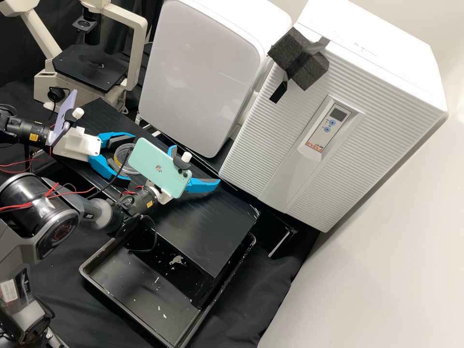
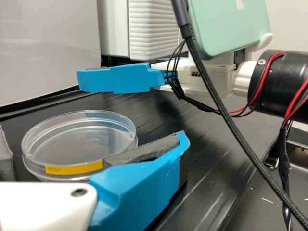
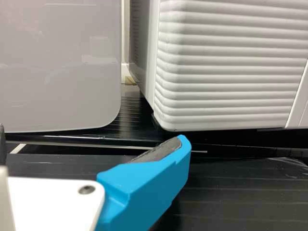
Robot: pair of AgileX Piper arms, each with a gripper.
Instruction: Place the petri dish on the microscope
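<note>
Now left end effector [image 1: 134,159] spread, one finger either side of clear petri dish [image 2: 79,139]; dish yellow-labelled, flat on black tabletop [image 1: 212,229]. Right end effector [image 1: 195,166] near dish, fingers spread too. Farther out: microscope [image 1: 89,70], well apart from dish; white ribbed cabinet [image 1: 268,145] behind tabletop; black tray [image 1: 130,290] with white flecks.

The petri dish [image 2: 82,139] bears a yellow label [image 2: 74,167], the cabinet [image 1: 270,140] red print [image 1: 314,146]

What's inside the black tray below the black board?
Pale scraps lie scattered in the black tray. The black board overhangs part of it in the high view, hiding whatever lies there.
</note>
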